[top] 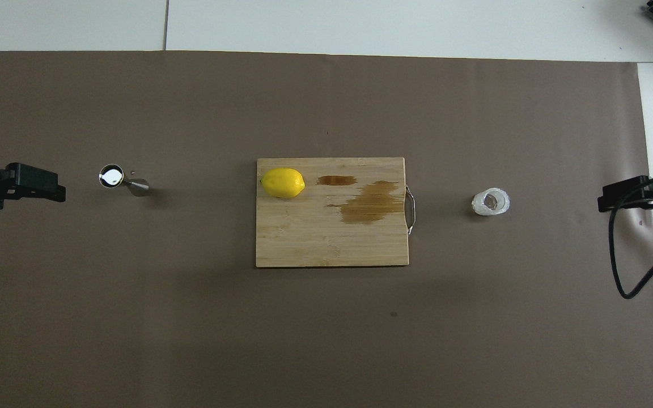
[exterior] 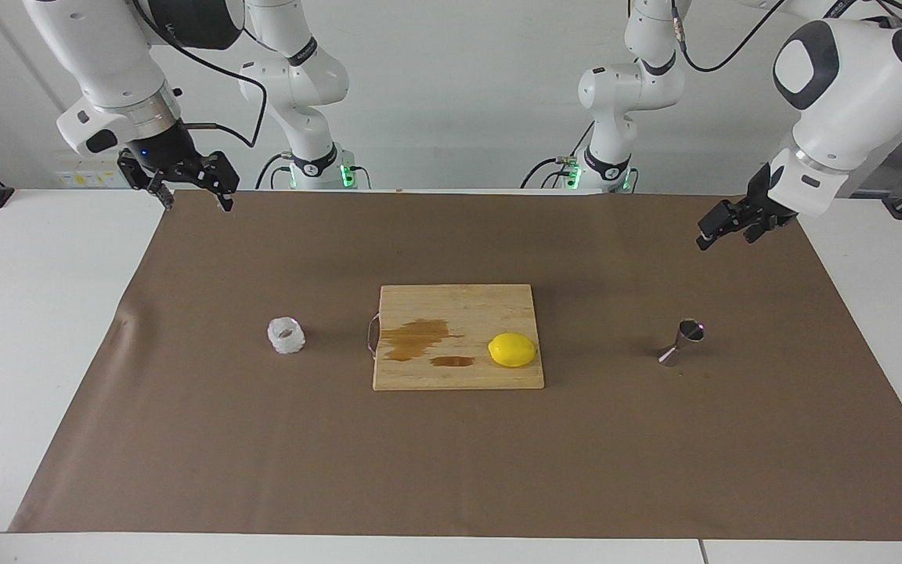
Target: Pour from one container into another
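Toward the right arm's end of the tabletop, about midway between the robots' edge and the edge away from them, the tumbler (exterior: pixel 286 335) stands upright on the brown paper (exterior: pixel 451 470), just beside the handle end of the cutting board (exterior: pixel 451 301), with nothing holding it. The jigger (exterior: pixel 682 343) stands upright toward the left arm's end, well apart from the board, where a lemon (exterior: pixel 512 349) lies beside dark wet stains. The right gripper (exterior: pixel 194 188) hangs over the edge of the paper at the right arm's end, jaws spread and empty, and that arm appears to wait. The left gripper (exterior: pixel 725 227) is up over the paper near the jigger's end, turned sideways; its jaws are apart. Nothing has been picked up yet, so all the risk lies ahead. The jigger worries me most: its foot is narrow and its waist thin, so a glancing touch from a finger could tip it, and it would likely roll. The faceted glass looks slippery and squat, so a grasp set too high or off-centre might let it twist or slide out when tilted. The jigger's mouth is small, so a pour begun off-line or too fast would probably spill onto the paper. Both vessels are well apart, so one must be carried across past the lemon.
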{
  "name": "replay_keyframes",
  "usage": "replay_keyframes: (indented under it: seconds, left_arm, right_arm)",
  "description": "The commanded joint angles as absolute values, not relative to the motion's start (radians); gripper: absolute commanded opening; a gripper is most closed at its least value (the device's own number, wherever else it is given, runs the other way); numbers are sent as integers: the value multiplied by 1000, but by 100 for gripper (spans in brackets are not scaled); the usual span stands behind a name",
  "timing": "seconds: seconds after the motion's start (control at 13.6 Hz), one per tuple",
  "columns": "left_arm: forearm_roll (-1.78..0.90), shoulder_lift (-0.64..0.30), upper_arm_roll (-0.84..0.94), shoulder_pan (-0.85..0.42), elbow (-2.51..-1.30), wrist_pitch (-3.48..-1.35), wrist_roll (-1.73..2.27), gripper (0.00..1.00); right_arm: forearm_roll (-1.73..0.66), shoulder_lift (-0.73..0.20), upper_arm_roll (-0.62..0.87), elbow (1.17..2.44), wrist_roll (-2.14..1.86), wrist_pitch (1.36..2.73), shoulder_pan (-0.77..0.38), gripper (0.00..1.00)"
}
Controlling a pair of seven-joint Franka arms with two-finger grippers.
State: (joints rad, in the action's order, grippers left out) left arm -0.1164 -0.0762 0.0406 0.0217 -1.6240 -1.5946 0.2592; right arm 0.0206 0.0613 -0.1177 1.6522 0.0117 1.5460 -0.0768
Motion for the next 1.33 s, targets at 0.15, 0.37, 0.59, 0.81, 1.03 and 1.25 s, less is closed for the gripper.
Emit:
replay_keyframes:
  seconds: [0.15, 0.37, 0.59, 0.81, 1.03, 1.25]
  left_arm:
    - [-251, -126, 38, 83, -1615, -1658, 519, 100]
    - [-377, -133, 38, 124, -1663, -1696, 664, 100]
    - [-500, -138, 38, 184, -1739, -1762, 745, 100]
    - [-595, -152, 38, 241, -1787, -1782, 805, 100]
    - [-676, -172, 38, 281, -1833, -1801, 805, 100]
    - [-793, -173, 38, 313, -1908, -1871, 831, 100]
  right_arm:
    - [21, 61, -118, 1652, -9, 1545, -74, 100]
    - [21, 61, -120, 1652, -9, 1546, -74, 100]
    - [21, 61, -120, 1652, -9, 1545, -74, 100]
    - [21, 61, -120, 1652, -9, 1545, -74, 100]
    - [21, 61, -120, 1652, -9, 1546, -74, 100]
    - [21, 61, -120, 1652, -9, 1545, -74, 100]
